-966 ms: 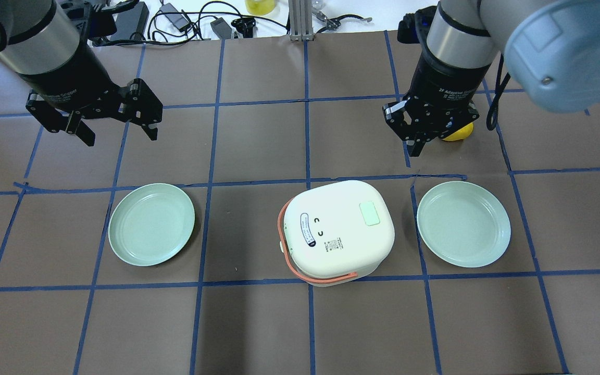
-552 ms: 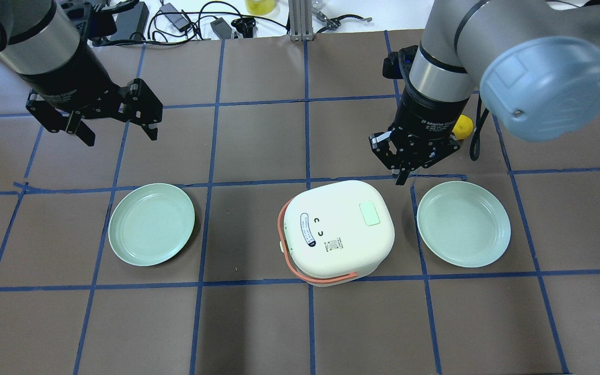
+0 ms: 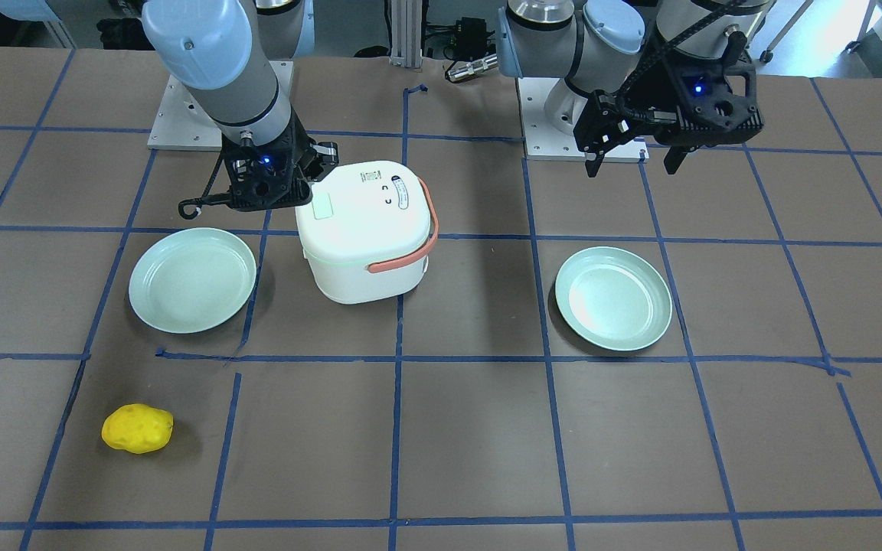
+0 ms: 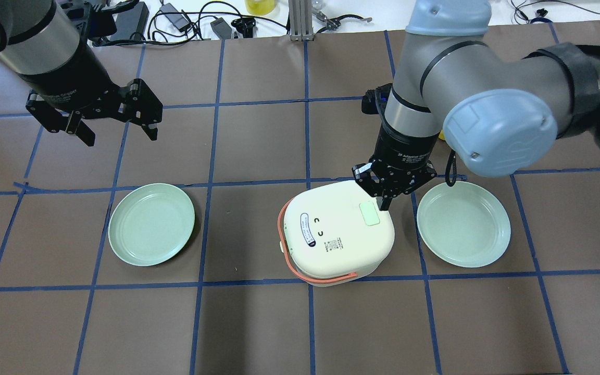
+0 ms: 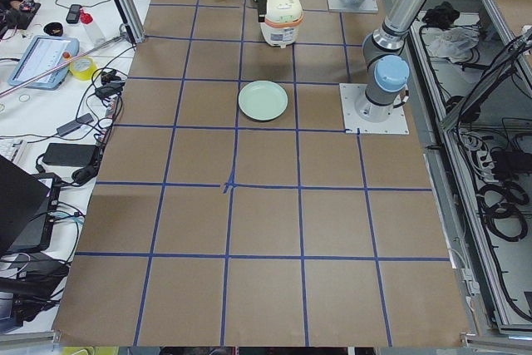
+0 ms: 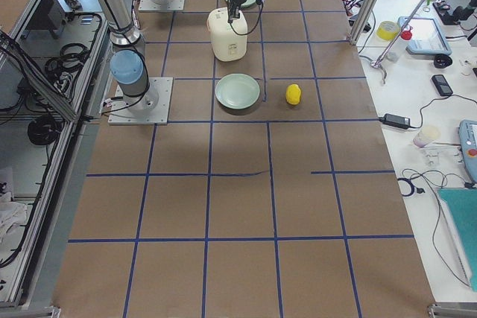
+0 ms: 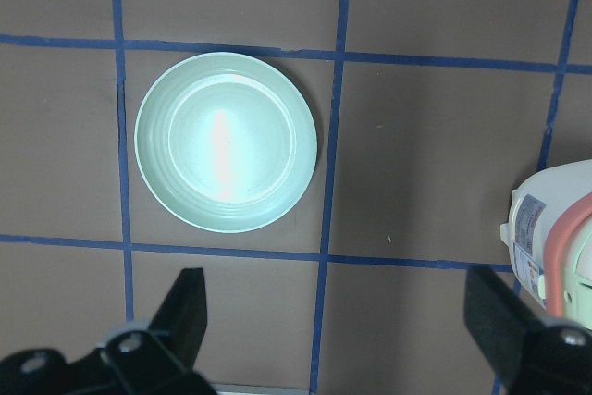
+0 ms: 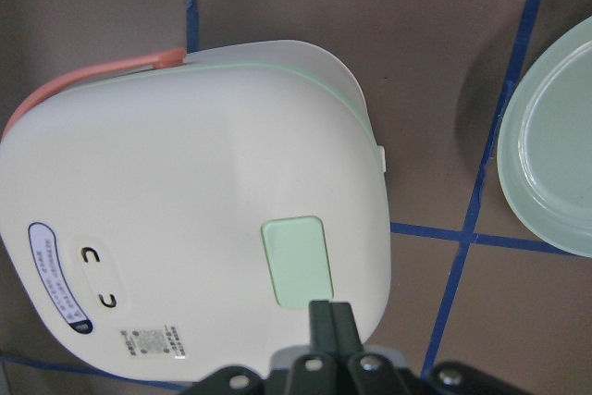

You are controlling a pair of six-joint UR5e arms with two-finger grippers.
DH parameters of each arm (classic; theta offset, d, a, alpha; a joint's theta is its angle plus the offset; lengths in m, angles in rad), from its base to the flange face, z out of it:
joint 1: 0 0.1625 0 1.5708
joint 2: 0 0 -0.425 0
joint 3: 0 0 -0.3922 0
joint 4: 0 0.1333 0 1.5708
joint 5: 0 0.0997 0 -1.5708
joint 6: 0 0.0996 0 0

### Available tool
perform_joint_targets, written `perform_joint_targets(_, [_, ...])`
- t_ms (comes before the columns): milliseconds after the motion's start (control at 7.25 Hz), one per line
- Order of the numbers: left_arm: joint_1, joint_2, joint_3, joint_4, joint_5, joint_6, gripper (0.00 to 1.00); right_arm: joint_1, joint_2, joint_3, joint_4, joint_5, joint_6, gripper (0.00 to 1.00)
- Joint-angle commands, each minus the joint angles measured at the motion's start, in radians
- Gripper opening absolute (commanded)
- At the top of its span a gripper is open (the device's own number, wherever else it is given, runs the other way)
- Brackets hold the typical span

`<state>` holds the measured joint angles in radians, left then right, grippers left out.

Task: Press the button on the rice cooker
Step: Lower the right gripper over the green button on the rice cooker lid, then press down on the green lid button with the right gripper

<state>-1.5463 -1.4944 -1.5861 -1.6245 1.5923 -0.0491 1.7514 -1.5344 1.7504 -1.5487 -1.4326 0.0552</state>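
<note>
The white rice cooker (image 4: 331,239) with an orange handle stands mid-table between two plates. Its pale mint-green button (image 4: 370,213) sits flush near the lid's right edge; it also shows in the right wrist view (image 8: 298,263) and the front view (image 3: 323,205). My right gripper (image 4: 385,201) is shut with nothing in it. Its tips (image 8: 330,314) hang over the lid just beside the button's short edge; I cannot tell whether they touch it. My left gripper (image 4: 119,133) is open and empty, well to the left and above the left plate.
Two pale green plates flank the cooker, one on its left (image 4: 151,224) and one on its right (image 4: 464,224). A yellow lumpy object (image 3: 137,428) lies beyond the right plate. Cables and gear line the far table edge (image 4: 185,21).
My right arm has swung from beside the yellow object toward the cooker, and its shut gripper now sits over the lid's edge by the button. The left arm has not moved.
</note>
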Motion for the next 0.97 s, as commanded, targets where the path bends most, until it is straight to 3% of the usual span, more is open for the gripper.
perform_joint_targets(0, [0.0, 0.0, 0.0, 0.0, 0.0, 0.0, 1.0, 0.014, 0.023, 0.004, -0.019, 0.001, 0.0, 0.0])
perform_joint_targets(828, [0.0, 0.0, 0.0, 0.0, 0.0, 0.0, 1.0, 0.028, 0.05, 0.02, -0.044, 0.001, 0.0, 0.0])
